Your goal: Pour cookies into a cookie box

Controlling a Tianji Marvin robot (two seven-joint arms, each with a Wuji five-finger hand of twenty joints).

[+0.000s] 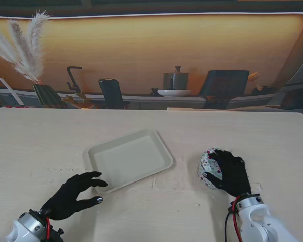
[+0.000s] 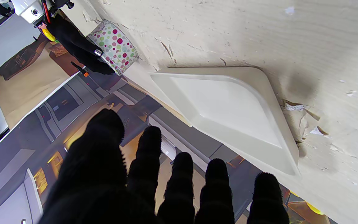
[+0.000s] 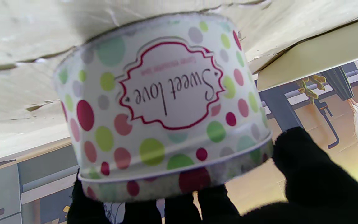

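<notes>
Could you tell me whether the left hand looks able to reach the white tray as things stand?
Probably yes. The left hand hovers open just beside the near-left corner of the white tray, with nothing between them. The right hand is off to the right, closed on the polka-dot tin, so it leaves the way free.

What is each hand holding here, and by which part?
The right hand grips the polka-dot tin over its lidded top, tin still on the table. The left hand holds nothing.

tray [image 1: 130,158] mid-table, tin [image 1: 210,168] to its right
</notes>
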